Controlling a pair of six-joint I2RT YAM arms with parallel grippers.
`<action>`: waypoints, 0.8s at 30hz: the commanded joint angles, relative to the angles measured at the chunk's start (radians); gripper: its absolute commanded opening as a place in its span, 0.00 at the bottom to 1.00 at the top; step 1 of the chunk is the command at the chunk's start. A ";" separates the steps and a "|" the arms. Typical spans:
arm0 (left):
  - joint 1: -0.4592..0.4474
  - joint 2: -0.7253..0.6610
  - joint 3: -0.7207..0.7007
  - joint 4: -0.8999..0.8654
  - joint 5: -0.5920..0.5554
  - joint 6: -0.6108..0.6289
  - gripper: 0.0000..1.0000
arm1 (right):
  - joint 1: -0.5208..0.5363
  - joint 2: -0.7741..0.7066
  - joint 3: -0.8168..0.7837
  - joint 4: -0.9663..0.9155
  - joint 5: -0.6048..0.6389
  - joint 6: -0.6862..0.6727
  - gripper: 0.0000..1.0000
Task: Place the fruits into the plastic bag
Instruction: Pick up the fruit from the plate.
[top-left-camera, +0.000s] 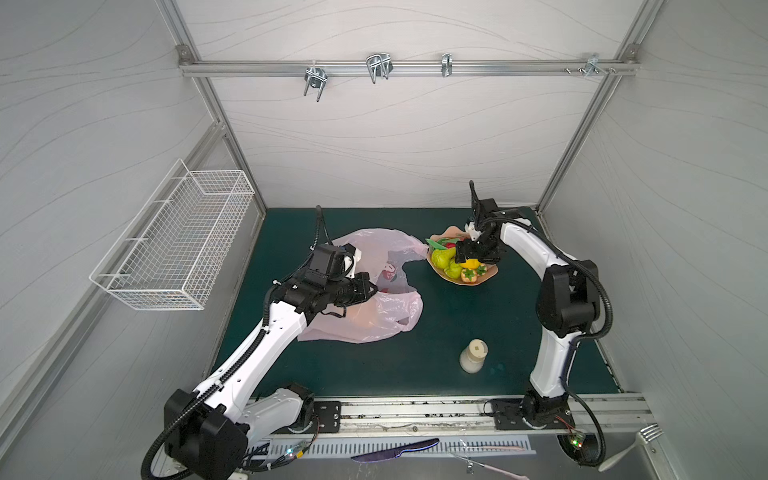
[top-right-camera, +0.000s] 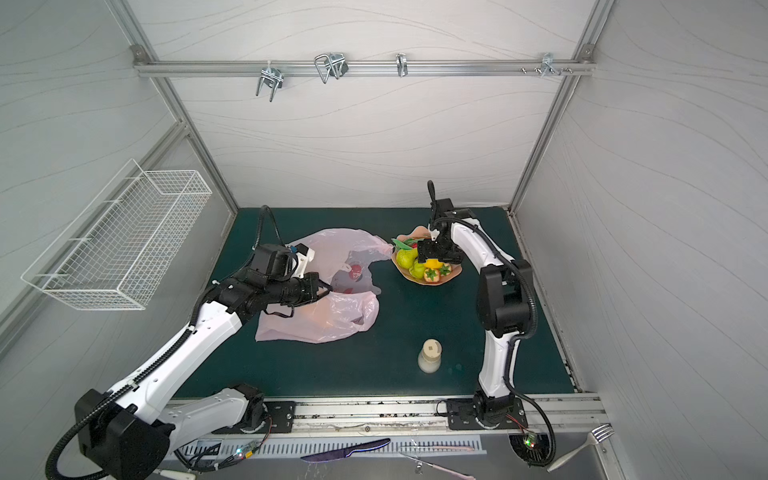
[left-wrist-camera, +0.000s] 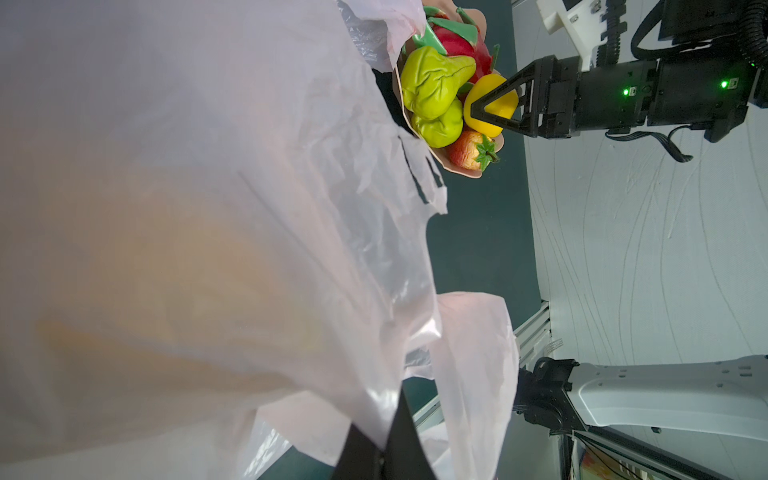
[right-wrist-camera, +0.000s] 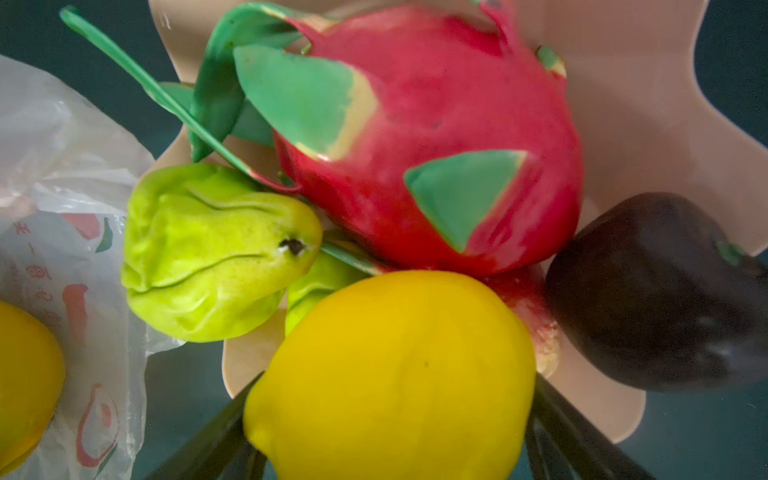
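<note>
Pale-pink plastic bag (top-left-camera: 376, 249) lies crumpled on the green desk (top-left-camera: 436, 332) while two robot arms work beside a plate of toy fruits.

The left hand (top-left-camera: 371, 291) is clamped on a fold of the bag's film. The right hand (top-left-camera: 467, 257) is down over the wavy peach plate (right-wrist-camera: 644, 104), just beside the bag, with its fingers wide on either side of the lemon (right-wrist-camera: 395, 374); whether they press it cannot be told. Green pears (right-wrist-camera: 208, 253), a red dragon fruit (right-wrist-camera: 436, 145), a dark brown fruit (right-wrist-camera: 656, 291) and a strawberry (left-wrist-camera: 469, 151) share the plate. A cream bottle (top-left-camera: 473, 355) stands well apart.
</note>
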 joint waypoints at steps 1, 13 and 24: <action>0.003 -0.004 0.050 0.033 0.011 0.015 0.00 | 0.003 -0.059 -0.017 -0.018 0.019 -0.006 0.80; 0.004 -0.008 0.051 0.033 0.011 0.015 0.00 | -0.007 -0.233 -0.006 -0.050 -0.033 0.057 0.80; 0.004 -0.012 0.053 0.033 0.017 0.015 0.00 | -0.002 -0.380 -0.065 -0.018 -0.255 0.120 0.77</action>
